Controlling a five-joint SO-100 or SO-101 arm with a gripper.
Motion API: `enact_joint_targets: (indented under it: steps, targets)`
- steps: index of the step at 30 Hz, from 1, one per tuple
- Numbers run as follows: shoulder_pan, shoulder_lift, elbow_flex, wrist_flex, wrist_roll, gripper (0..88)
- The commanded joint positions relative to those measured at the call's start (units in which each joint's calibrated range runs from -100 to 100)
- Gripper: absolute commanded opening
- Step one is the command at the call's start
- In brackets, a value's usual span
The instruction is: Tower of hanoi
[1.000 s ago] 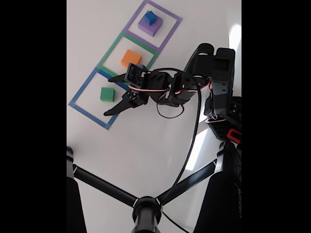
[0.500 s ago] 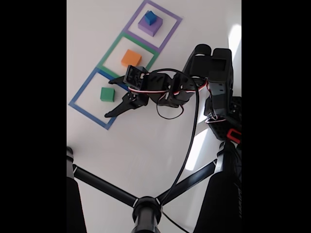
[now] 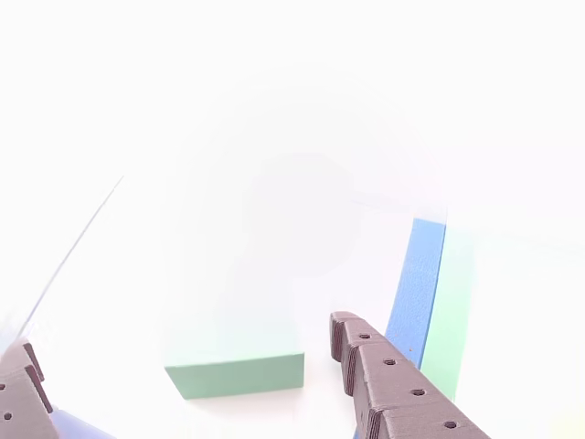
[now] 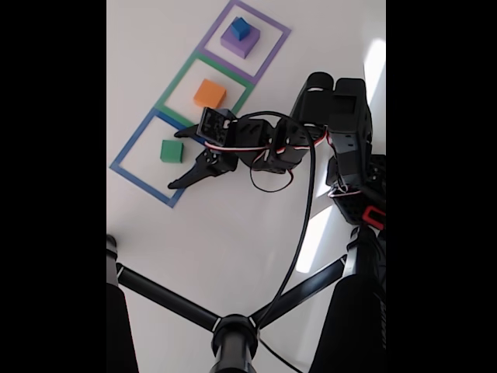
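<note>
Over by the blue square, green cube lined up for the grab

The green cube (image 4: 172,151) was sat inside the blue square (image 4: 133,172), and the gripper (image 4: 180,157) had been nudged a bit closer than a second before, jaws spread wide either side, nothing pinched yet. Looked like a pickup was being set up.

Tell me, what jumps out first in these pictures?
In the fixed view, three taped squares run in a diagonal row on the white table: a blue cube stacked on a purple block farthest up, an orange block in the middle, a green block nearest. The black arm's open tool hovers beside the green block.
</note>
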Motion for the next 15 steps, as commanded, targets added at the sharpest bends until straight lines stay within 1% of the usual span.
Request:
enact_joint_targets:
  steps: [1, 15]
  targets:
    - [-0.6, -0.2, -1.6, -1.2, 0.6, 34.6]
    - [-2.3, 0.5, -2.1, -1.3, 0.6, 24.0]
